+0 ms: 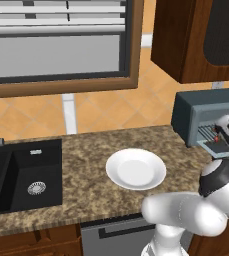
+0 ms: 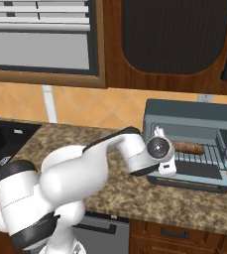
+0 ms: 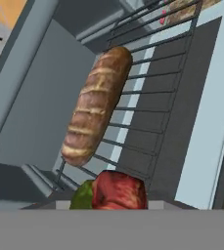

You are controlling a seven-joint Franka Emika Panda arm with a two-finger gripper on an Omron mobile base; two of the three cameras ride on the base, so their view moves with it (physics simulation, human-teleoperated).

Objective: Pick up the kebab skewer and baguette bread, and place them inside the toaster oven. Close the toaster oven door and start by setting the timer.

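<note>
From the left base view I see the toaster oven [image 1: 196, 120] at the counter's right, beyond an empty white plate [image 1: 136, 169]. Right base view — the baguette bread [image 2: 188, 147] lies on its rack, door [image 2: 197, 174] dropped. Hand view — my gripper [image 3: 114, 193] is clamped on the kebab skewer [image 3: 118, 191], just before the rack.

Domestic kitchen, rendered.

A speckled granite counter [image 1: 86, 150] is seen over wooden base cabinets, with a dark sink [image 1: 23, 175] set into it at 9 o'clock in the left base view. A white plate [image 1: 135, 169] is placed near the counter's middle. A blue-grey toaster oven [image 2: 192, 141] is stood at 3 o'clock beneath a dark wooden wall cabinet [image 2: 169, 44]. An orange tiled backsplash [image 2: 85, 106] and a blinded window [image 1: 56, 40] at 11 o'clock are noted.
</note>
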